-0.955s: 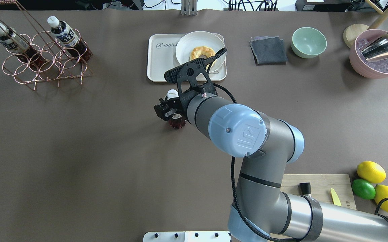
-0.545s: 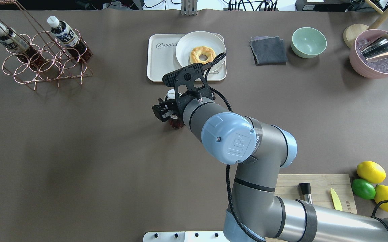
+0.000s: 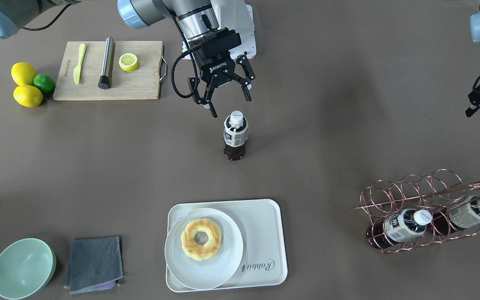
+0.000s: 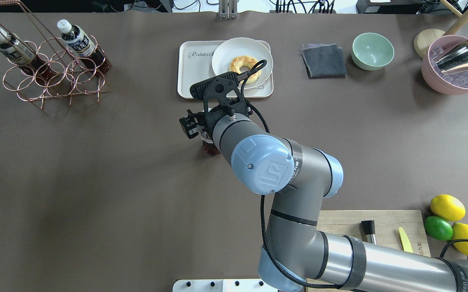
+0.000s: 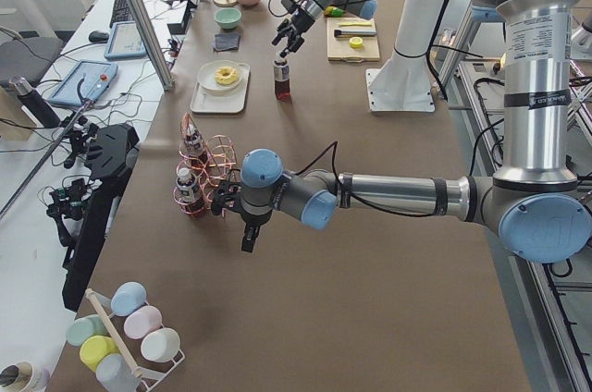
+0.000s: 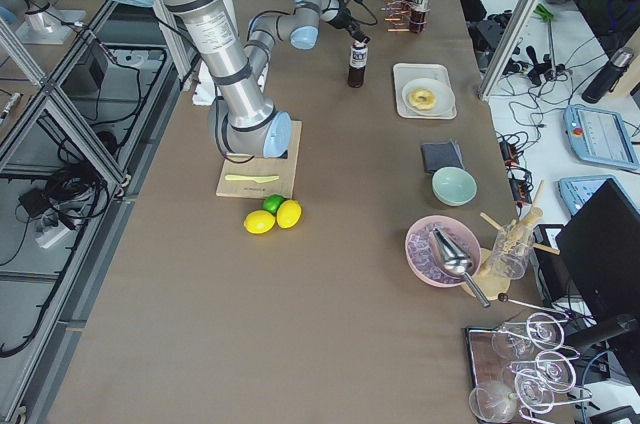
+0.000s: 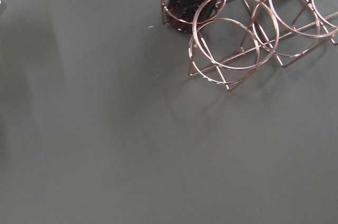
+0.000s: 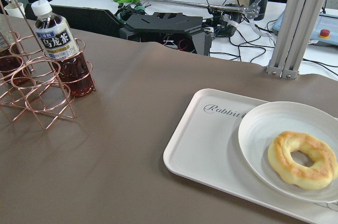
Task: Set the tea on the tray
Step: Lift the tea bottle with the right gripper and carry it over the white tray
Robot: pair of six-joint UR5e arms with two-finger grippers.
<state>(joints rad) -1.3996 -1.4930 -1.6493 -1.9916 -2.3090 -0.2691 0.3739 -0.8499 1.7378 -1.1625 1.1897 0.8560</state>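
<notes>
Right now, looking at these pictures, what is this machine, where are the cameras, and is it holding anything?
These are two robot arms at a brown table. Cameras look from behind the robot, from across the table, from each table end, and from each wrist. The right arm's end effector, a two-fingered claw, hangs open close to the top of a small clear plastic bottle of dark tea standing upright; it holds nothing. Beyond lies a white rectangular plastic tray carrying a round white plate with a ring-shaped pastry. A copper wire rack holds two more bottles.
</notes>
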